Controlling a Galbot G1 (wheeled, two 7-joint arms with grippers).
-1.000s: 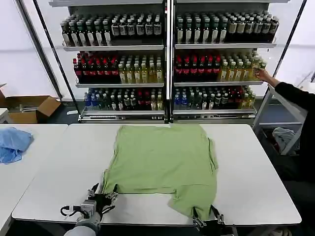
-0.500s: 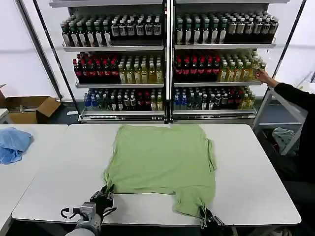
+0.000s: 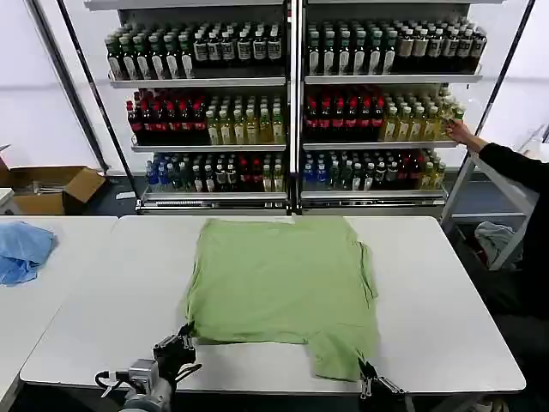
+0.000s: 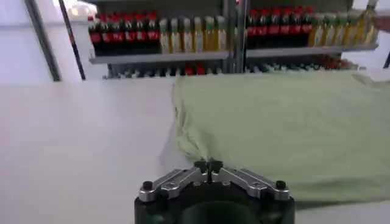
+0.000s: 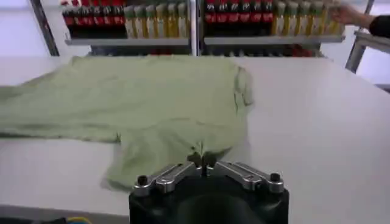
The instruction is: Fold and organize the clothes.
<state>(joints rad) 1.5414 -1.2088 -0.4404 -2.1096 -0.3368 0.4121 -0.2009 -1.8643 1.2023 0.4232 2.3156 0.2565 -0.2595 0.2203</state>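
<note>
Bright, even, soft-shadowed indoor light

Bare white bench (image 3: 103, 292) lay open at the left and right of the frame, flanking the flat light green polo shirt (image 3: 279, 279) at centre. Along the top, tall metal shelves of bottles (image 3: 292, 112) walled the far edge. A crumpled light blue cloth (image 3: 21, 251) occupied the left edge.

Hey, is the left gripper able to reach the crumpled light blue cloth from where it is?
Probably not: the left gripper is shut on the light green polo shirt, and the blue cloth lies far off on the neighbouring table.
</note>
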